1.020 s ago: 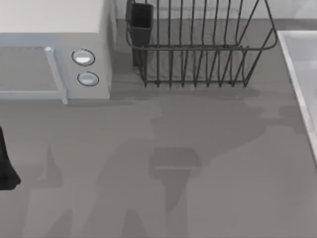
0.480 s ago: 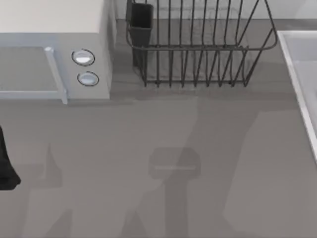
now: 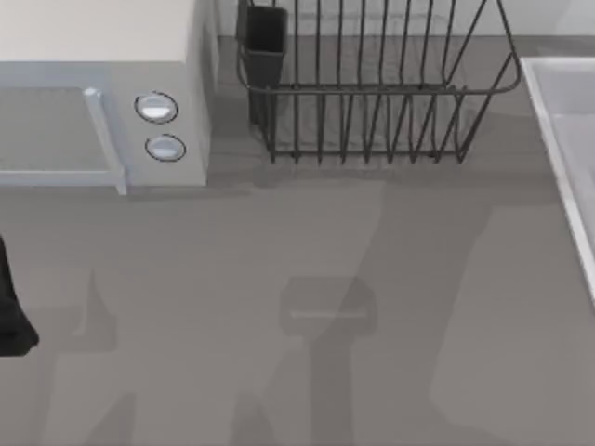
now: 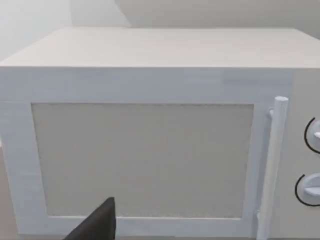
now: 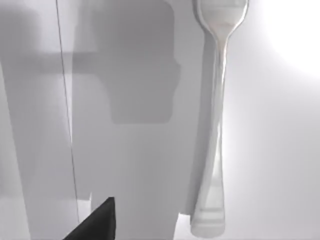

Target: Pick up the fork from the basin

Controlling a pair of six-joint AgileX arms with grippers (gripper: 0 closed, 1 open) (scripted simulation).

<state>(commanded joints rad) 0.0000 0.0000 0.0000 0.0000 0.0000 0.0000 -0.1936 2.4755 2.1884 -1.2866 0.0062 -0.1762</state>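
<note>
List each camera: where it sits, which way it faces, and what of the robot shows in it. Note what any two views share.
Top view: above the table, looking down on the microwave, dish rack and basin rim; a dark piece of the left arm at the left edge.
Left wrist view: faces the microwave door; a dark fingertip shows.
Right wrist view: looks onto the fork lying in the basin; a dark fingertip shows.
Shared: top and left wrist views both show the microwave.

In your right wrist view the fork [image 5: 216, 125] is cut off at its tined end by the picture's edge. Of the right gripper you see one dark finger tip [image 5: 97, 222], so its opening cannot be told. In the top view the basin [image 3: 558, 139] runs off the right edge.
</note>
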